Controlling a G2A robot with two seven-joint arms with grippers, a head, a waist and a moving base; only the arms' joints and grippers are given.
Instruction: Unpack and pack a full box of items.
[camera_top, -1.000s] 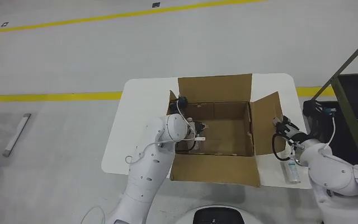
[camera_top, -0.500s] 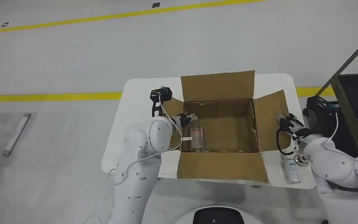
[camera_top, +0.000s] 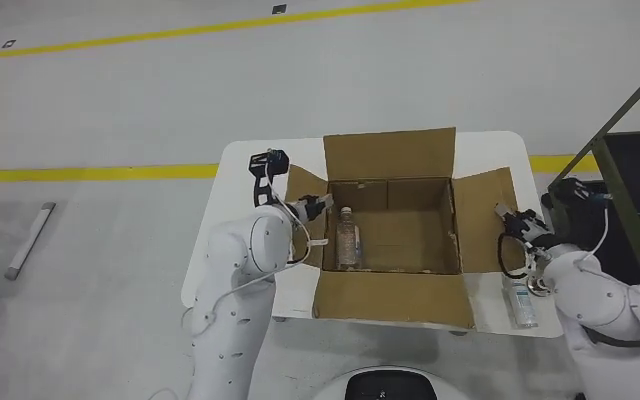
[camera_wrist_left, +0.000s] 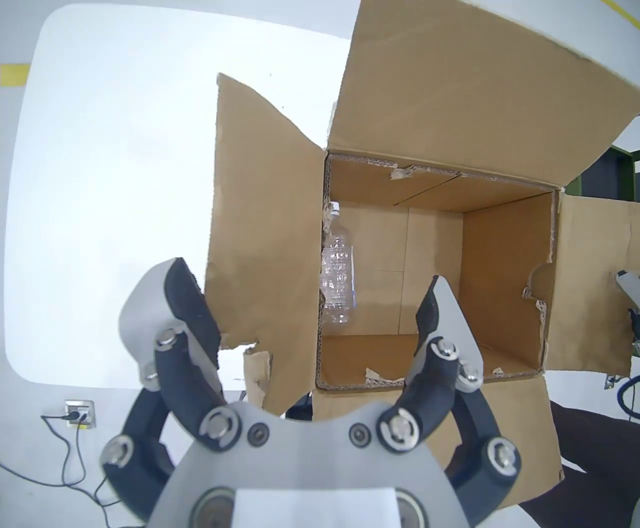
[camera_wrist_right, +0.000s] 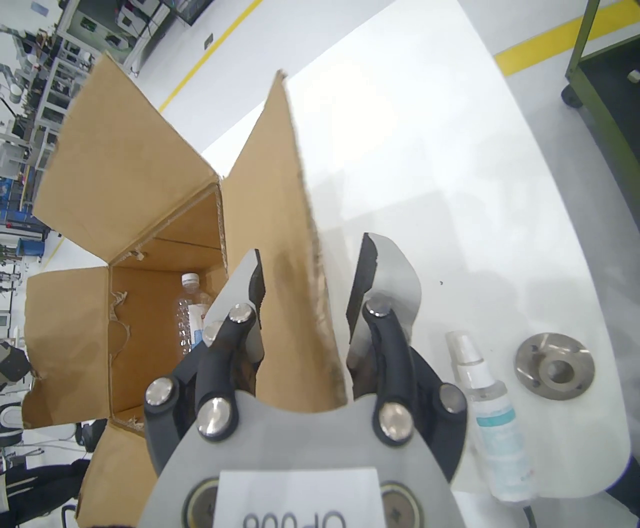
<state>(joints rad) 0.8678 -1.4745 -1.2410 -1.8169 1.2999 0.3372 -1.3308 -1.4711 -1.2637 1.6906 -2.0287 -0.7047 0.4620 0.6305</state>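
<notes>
An open cardboard box (camera_top: 392, 228) stands mid-table with all flaps spread. A clear plastic bottle (camera_top: 346, 238) lies inside along its left wall, also seen as the bottle (camera_wrist_left: 338, 274) and the bottle (camera_wrist_right: 192, 314). My left gripper (camera_top: 316, 206) hangs open over the left flap (camera_wrist_left: 260, 235), its fingertips (camera_wrist_left: 186, 280) holding nothing. My right gripper (camera_top: 507, 216) is open too, its fingers (camera_wrist_right: 369, 272) straddling the upright edge of the right flap (camera_wrist_right: 280, 240) without pinching it.
A small spray bottle (camera_wrist_right: 489, 412) and a round metal flange (camera_wrist_right: 555, 370) lie on the white table (camera_top: 245, 200) right of the box, near its front corner. A dark green cart (camera_top: 618, 170) stands off the table's right edge.
My left gripper has come up out of the box and moved left over the flap, leaving the bottle lying inside. The box shifted slightly right. The right gripper hardly moved.
</notes>
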